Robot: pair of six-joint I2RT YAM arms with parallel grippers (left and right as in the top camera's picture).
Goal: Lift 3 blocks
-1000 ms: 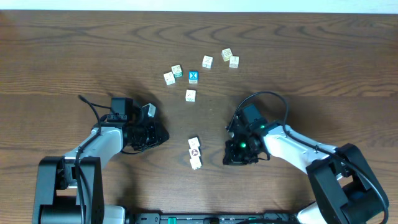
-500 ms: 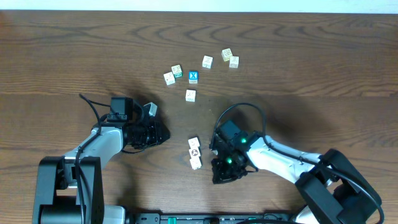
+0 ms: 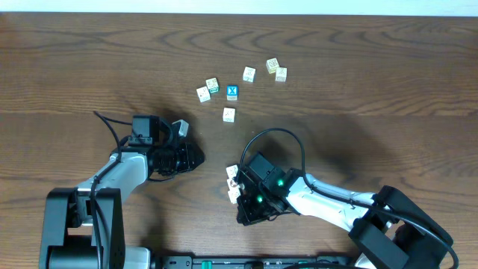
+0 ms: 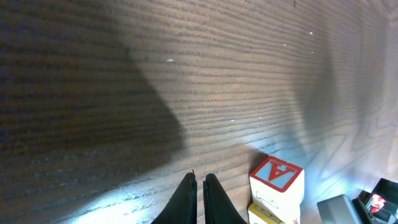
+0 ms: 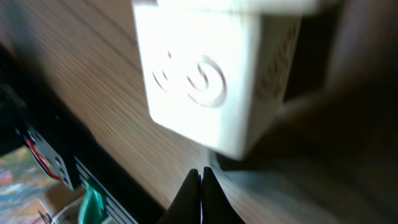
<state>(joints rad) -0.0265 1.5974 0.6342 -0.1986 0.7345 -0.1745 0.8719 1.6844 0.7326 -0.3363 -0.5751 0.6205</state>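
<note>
Overhead view: right gripper (image 3: 243, 217) has swung in beside the three cream blocks (image 3: 232, 173) at lower centre.
Its fingers are clenched empty; the left gripper (image 3: 196, 157), left of centre, is likewise. No block is lifted yet.

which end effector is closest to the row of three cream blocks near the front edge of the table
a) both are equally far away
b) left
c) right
c: the right end effector sits shut right beside the three blocks, with one block filling its wrist view, while the left end effector stands apart from them.
</note>
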